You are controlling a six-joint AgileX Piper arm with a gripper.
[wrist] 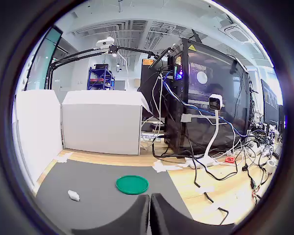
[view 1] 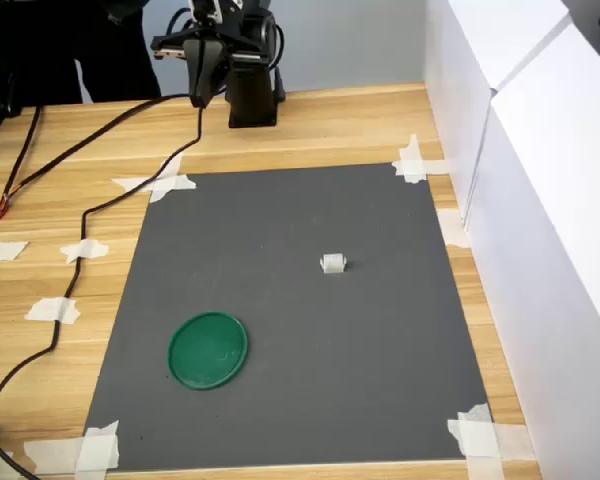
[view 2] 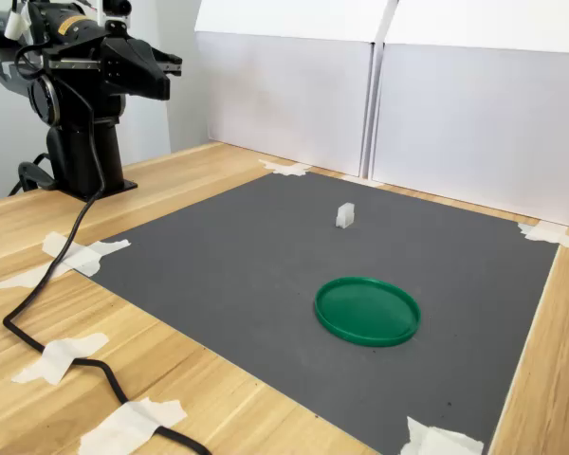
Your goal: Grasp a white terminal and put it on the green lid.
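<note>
The white terminal [view 1: 333, 263] is seen on the grey mat [view 1: 280, 400], well apart from the green lid [view 1: 208, 350] there. The gripper [wrist: 149, 208] is held closed and empty, away from the mat.

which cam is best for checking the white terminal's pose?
Second exterior view: the white terminal stands clear on the grey mat, side faces visible, nothing in front. The first exterior view shows it from above, shape less distinct. In the wrist view it is a small distorted speck.
</note>
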